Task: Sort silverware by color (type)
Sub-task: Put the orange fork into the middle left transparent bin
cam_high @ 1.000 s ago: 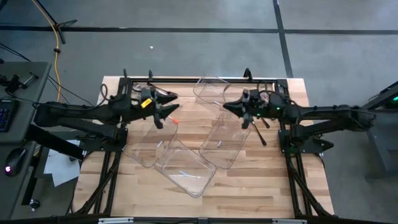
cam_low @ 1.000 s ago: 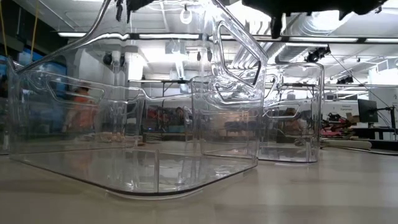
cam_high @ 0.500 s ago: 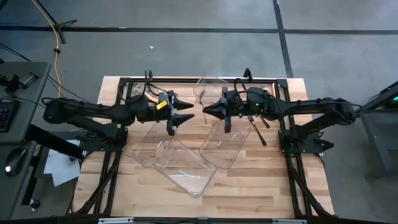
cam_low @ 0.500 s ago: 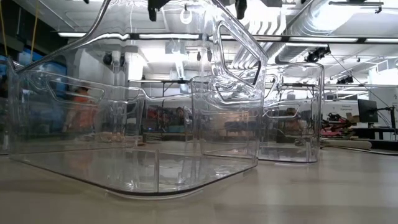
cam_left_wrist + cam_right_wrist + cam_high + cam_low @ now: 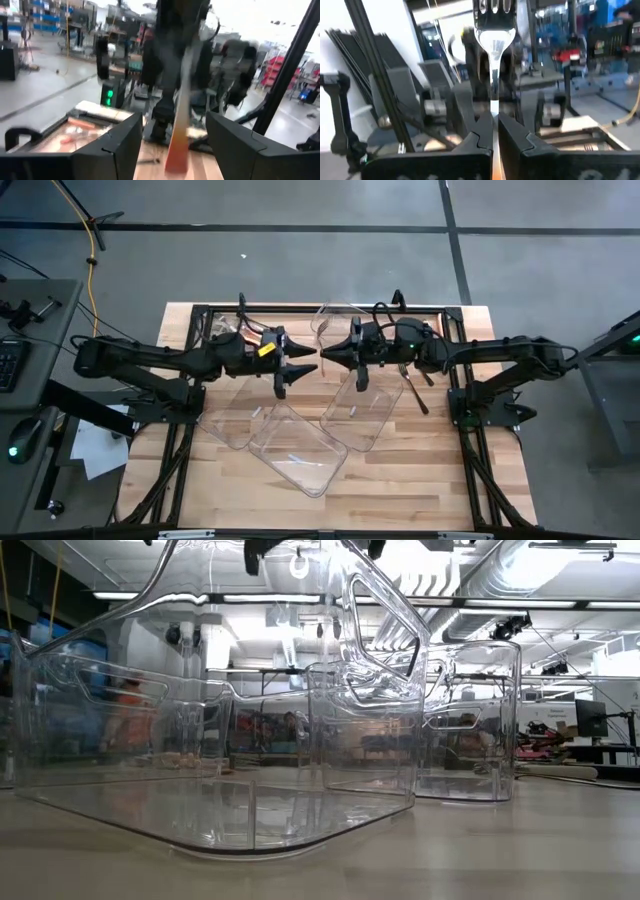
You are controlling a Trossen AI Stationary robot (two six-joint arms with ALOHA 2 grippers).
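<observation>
My right gripper (image 5: pixel 325 356) hangs high over the table's middle, shut on a fork (image 5: pixel 493 45) with a silver head and an orange handle. My left gripper (image 5: pixel 306 366) faces it from the left, open. In the left wrist view the fork (image 5: pixel 175 125) shows upright in the gap between the left fingers (image 5: pixel 117 145); I see no touch. Both grippers are cut off by the low view's upper edge. My right gripper pinches the fork's thin silver neck (image 5: pixel 493 100), just below the head, between its two fingers (image 5: pixel 520 137). The fingers come level from the table's right side and lie across the fork. The fork stands about upright and clear of everything, tines up and orange handle (image 5: pixel 493 172) below the fingers.
Several clear plastic bins stand below the grippers: one at the far middle (image 5: pixel 345 322), one right of centre (image 5: pixel 365 405), one at the near middle (image 5: pixel 295 445), one to the left (image 5: pixel 232 415). Black utensils (image 5: pixel 414 387) lie on the wood at the right.
Both grippers have moved toward the table's middle and now face each other tip to tip. The right one has also risen, carrying the fork. The left has stayed open and the right shut.
</observation>
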